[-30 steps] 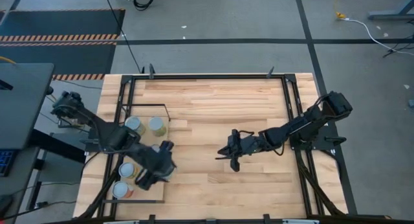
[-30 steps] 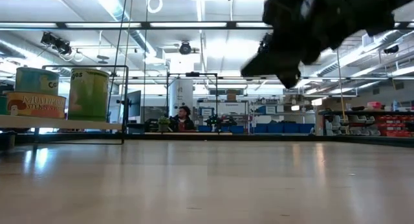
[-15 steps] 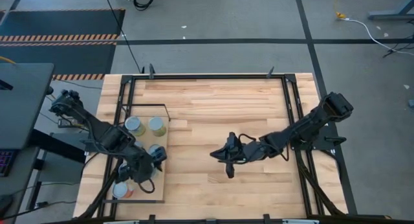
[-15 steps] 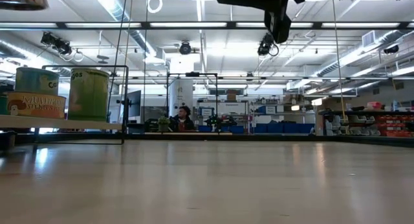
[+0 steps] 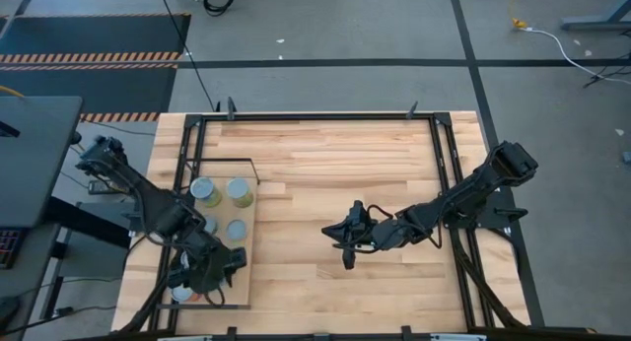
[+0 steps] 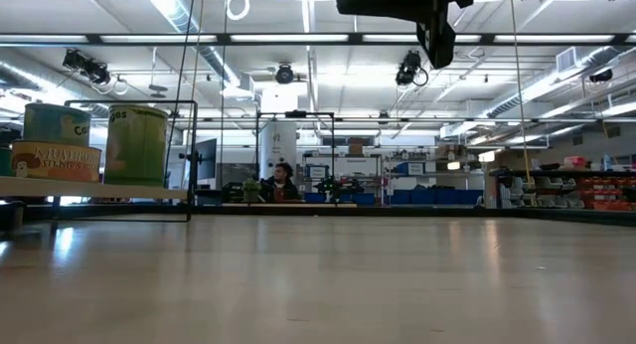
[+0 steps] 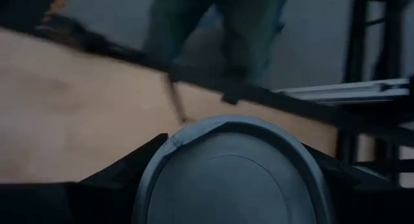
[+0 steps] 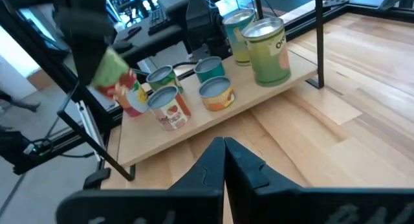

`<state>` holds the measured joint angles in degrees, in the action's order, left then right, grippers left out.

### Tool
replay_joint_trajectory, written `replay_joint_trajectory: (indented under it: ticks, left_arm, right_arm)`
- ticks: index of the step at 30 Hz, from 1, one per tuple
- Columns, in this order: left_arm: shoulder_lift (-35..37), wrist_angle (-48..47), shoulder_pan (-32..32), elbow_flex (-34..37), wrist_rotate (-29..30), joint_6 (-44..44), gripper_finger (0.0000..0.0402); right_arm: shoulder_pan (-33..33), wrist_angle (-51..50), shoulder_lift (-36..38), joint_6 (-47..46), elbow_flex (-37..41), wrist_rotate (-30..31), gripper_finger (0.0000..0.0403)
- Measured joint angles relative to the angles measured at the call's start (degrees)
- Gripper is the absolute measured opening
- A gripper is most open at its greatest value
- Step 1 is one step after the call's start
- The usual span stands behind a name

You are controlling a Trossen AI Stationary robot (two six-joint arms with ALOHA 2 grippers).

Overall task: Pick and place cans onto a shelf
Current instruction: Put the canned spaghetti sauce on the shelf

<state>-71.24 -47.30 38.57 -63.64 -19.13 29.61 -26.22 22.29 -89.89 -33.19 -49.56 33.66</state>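
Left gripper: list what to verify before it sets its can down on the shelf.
1. Can held by the left gripper: ok, its top sits between the fingers.
2. Held can over the shelf: ok.
3. Held can upright: cannot tell, blurred.
4. Free spot beneath it: cannot tell, the arm hides it.
5. Placed cans upright: ok.
6. Right gripper out of the way: ok, shut, over mid-table.

Green-labelled cans [image 8: 272,52] and a red-and-white can [image 8: 169,107] stand on the pale wood shelf [image 8: 272,94].
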Motion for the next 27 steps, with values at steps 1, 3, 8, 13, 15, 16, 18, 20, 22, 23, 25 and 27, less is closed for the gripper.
replay_joint_trajectory:
  ticks: [1,3,8,13,15,16,18,20,22,23,25,27]
  left_arm:
    - [0.00,1.30,-0.01,1.29,-1.39,0.20,0.0268]
    - [0.00,3.09,-0.43,3.87,-3.90,1.06,0.0268]
    - [0.00,9.51,-1.54,8.10,-9.92,3.40,0.0268]
    - [0.01,10.83,-4.45,9.48,-13.90,8.59,0.0268]
    - [0.02,14.00,-6.13,11.48,-15.31,8.58,0.0269]
    - [0.01,15.84,-6.88,12.71,-15.91,8.66,0.0269]
    - [0.02,19.19,-7.66,14.97,-16.52,9.40,0.0268]
    - [0.00,22.17,-7.57,16.97,-16.71,10.11,0.0268]
    - [0.00,24.26,-7.04,18.50,-16.69,10.11,0.0269]
    - [0.00,25.14,-6.73,18.98,-16.39,10.00,0.0269]
    - [0.00,26.60,-5.77,19.36,-14.44,8.41,0.0269]
    - [0.00,27.18,-4.77,19.90,-11.39,7.49,0.0270]
  right_arm:
    - [0.00,0.05,0.00,-0.25,0.00,0.01,0.0009]
    - [-0.02,0.14,0.00,-0.33,0.00,-0.01,0.0009]
    - [0.04,1.47,0.00,-1.57,0.00,1.15,0.0009]
    - [0.00,1.69,0.00,-2.82,0.01,2.81,0.0009]
    - [-0.02,1.68,0.00,-3.28,0.02,2.78,0.0009]
    - [-0.02,1.68,0.00,-3.30,0.02,2.76,0.0009]
    - [-0.04,1.68,0.00,-3.30,0.02,2.79,0.0009]
    - [-0.08,1.67,0.00,-3.30,0.02,2.75,0.0009]
    - [-0.09,1.68,0.00,-3.30,0.02,2.74,0.0009]
    - [-0.07,1.65,0.00,-3.30,0.02,2.76,0.0009]
    - [-0.07,1.65,0.00,-3.30,0.02,2.74,0.0009]
    - [-0.09,1.64,0.00,-3.26,0.02,2.70,0.0009]
